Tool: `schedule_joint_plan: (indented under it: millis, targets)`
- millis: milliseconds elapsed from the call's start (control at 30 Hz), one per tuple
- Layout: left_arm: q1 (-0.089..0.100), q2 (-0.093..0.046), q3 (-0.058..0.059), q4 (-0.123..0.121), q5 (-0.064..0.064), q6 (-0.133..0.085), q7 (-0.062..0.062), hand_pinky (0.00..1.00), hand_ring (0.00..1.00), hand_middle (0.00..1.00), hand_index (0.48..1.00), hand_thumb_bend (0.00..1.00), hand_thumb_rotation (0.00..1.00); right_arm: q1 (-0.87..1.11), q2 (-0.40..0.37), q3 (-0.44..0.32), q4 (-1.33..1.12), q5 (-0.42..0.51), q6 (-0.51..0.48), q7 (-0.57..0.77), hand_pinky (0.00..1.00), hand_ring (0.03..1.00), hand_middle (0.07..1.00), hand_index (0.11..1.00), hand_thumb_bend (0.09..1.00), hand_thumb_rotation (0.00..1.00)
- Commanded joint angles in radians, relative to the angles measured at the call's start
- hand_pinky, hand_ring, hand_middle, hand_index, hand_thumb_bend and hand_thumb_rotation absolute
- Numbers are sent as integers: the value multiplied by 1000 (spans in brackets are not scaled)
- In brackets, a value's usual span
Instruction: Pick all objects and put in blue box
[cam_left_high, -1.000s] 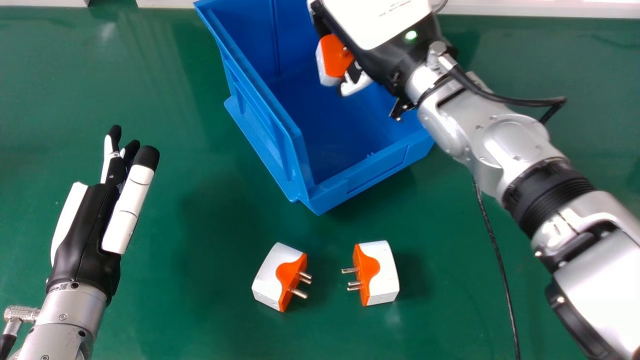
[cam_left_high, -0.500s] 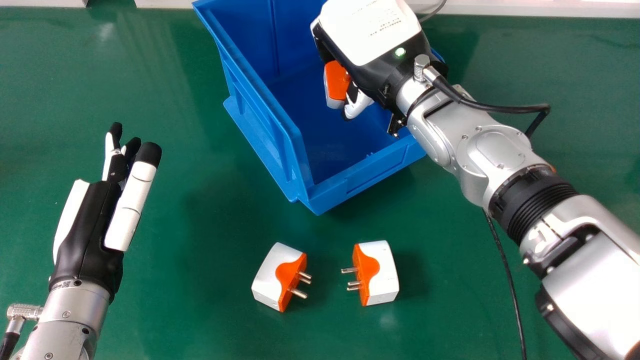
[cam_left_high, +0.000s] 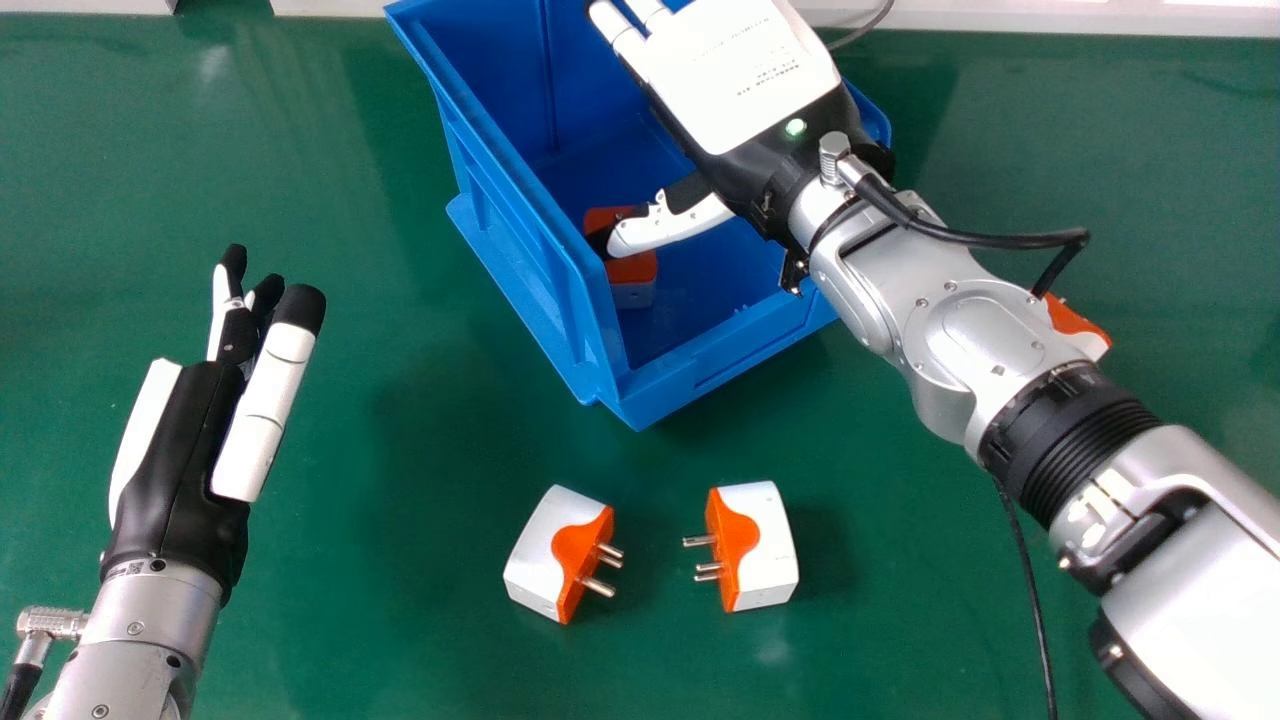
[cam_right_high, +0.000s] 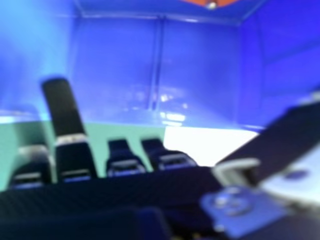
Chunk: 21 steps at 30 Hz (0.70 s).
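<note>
My right hand is over the blue box in the head view, its fingers straightened and its thumb out. Below the thumb, an orange and white plug adapter lies inside the box, free of the fingers. The right hand view has my right hand open before the box's blue wall, with a bit of orange adapter at the edge. Two more adapters, one and another, rest on the table nearer me, pins facing each other. My left hand is open at the left.
Another orange and white piece shows partly behind my right forearm. A black cable runs down the green table at the right. A pale ledge borders the table's far side.
My right hand has opened and let go of the adapter, which has dropped into the box. The right forearm has shifted a little left and nearer, uncovering the piece behind it.
</note>
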Motion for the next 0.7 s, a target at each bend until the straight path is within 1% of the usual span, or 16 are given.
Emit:
schedule_joint_plan:
  millis: [0,67,100,200,267,333,400,467,567,633,667]
  targets:
    - [-4,2,-3,-8,9,-25,5,1000,1000,1000,1000,787,1000,31,-20,-32,-90,24,18,-2,1000,1000,1000,1000,662,957]
    - [-6,2,-2,-7,10,-28,3,1000,1000,1000,1000,792,1000,95,-32,-53,-194,32,36,-1,1000,1000,1000,1000,647,934]
    - [-8,2,-2,-4,10,-29,2,1000,1000,1000,1000,794,1000,135,-38,-66,-256,36,48,0,1000,1000,1000,1000,634,909]
    - [-13,3,-3,5,9,-31,1,1000,1000,1000,1000,796,1000,265,-58,-104,-440,44,76,3,1000,1000,1000,1000,618,880]
    - [-13,3,-2,10,8,-39,0,1000,1000,1000,1000,799,1000,358,-70,-127,-554,46,89,-4,1000,1000,1000,1000,547,807]
    - [-16,3,-3,16,10,-45,1,1000,1000,1000,1000,796,1000,452,-78,-150,-662,45,98,-12,1000,1000,1000,1000,513,778]
    - [-21,5,-4,27,13,-52,1,1000,1000,1000,1000,796,1000,542,-83,-172,-758,47,101,-23,1000,1000,1000,1000,501,770]
    - [-28,7,-6,36,16,-55,2,1000,1000,1000,1000,798,1000,629,-83,-193,-838,46,100,-37,1000,1000,1000,1000,486,758]
    - [-33,9,-7,43,21,-63,2,1000,1000,1000,1000,799,1000,742,-78,-217,-926,41,95,-60,1000,1000,1000,1000,473,749]
    - [-40,11,-7,55,25,-69,2,1000,1000,1000,1000,800,1000,812,-74,-230,-974,41,91,-75,1000,1000,1000,1000,469,746]
    - [-45,13,-7,66,26,-72,2,1000,1000,1000,1000,800,1000,853,-73,-236,-1000,40,88,-84,1000,1000,1000,1000,469,746]
